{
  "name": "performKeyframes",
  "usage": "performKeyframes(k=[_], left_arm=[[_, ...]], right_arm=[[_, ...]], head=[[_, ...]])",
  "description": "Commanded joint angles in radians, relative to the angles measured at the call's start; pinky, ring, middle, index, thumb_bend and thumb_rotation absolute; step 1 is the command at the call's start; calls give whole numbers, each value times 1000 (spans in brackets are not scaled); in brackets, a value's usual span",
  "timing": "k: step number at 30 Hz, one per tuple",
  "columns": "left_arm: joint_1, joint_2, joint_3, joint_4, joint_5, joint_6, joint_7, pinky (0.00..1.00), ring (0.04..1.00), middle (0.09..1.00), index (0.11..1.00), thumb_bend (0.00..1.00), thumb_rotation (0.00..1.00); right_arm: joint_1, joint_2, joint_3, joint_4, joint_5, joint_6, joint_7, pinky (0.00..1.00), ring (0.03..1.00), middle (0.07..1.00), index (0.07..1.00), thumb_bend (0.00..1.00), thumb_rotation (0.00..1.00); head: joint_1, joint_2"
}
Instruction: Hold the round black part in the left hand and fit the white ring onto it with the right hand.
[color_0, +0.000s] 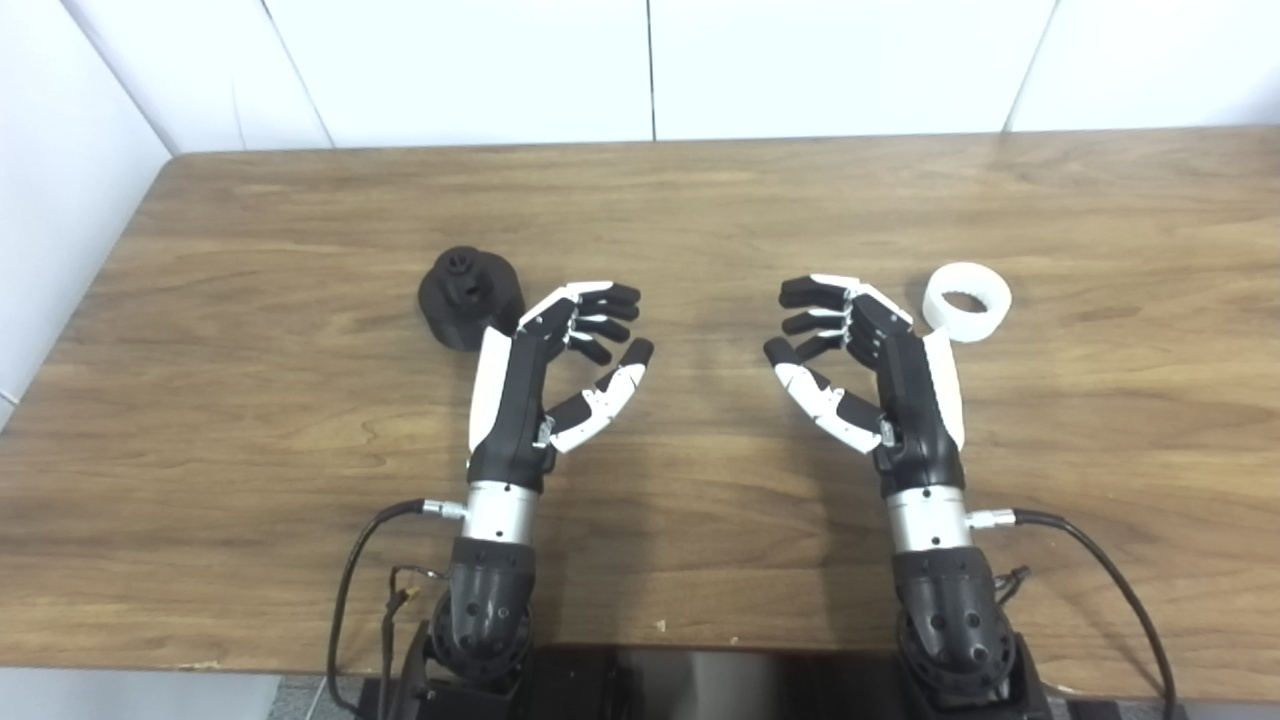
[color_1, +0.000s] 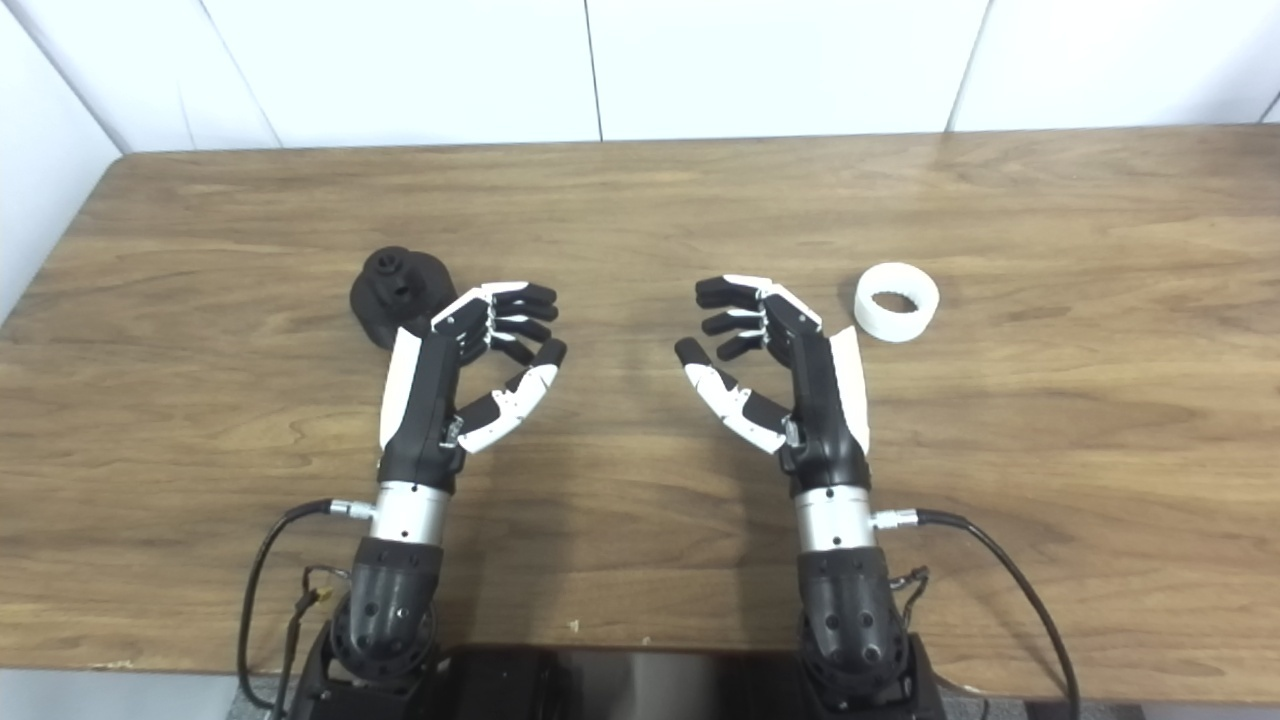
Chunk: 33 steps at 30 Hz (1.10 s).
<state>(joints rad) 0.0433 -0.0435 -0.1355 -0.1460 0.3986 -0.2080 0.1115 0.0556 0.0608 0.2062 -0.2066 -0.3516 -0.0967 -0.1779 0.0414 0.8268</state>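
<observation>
With both hands released and empty, the round black part (color_0: 470, 297) sits just outside the left hand (color_0: 545, 375), beyond its knuckles, while the white ring (color_0: 967, 301) lies likewise beside the right hand (color_0: 875, 370).

Robot lab bench, bare wooden table (color_0: 700, 200), plain white wall panels (color_0: 640, 60), cabled robot arms

I see everything laid out on the table (color_0: 700, 200). Taking my left hand (color_0: 545, 370) as the landmark: the round part (color_0: 468, 297) sits just behind it and to its left. My right hand (color_0: 865, 365) lies well to the right, level with it, and the ring (color_0: 967, 300) lies farther right still, slightly behind.
</observation>
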Motion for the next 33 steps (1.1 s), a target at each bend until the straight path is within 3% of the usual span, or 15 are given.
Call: performKeyframes(k=[1,18,24,33], left_arm=[[-30,-2,-1,-33,7,-19,9,466,579,637,627,440,232],[-30,-2,-1,-31,6,-23,12,463,577,636,625,437,247],[-24,-22,-23,-8,27,-39,26,474,581,633,636,452,246],[-21,-41,-40,13,86,-31,63,469,580,636,642,469,275]], right_arm=[[20,26,3,-27,6,-19,0,477,599,662,655,492,199],[23,27,3,-27,12,-20,0,481,602,663,652,495,189],[31,-6,-16,-21,13,-42,1,488,603,662,654,482,180],[36,-25,-53,1,67,-74,25,508,612,668,655,514,222]], head=[[0,1],[4,0],[210,-53],[246,-71]])
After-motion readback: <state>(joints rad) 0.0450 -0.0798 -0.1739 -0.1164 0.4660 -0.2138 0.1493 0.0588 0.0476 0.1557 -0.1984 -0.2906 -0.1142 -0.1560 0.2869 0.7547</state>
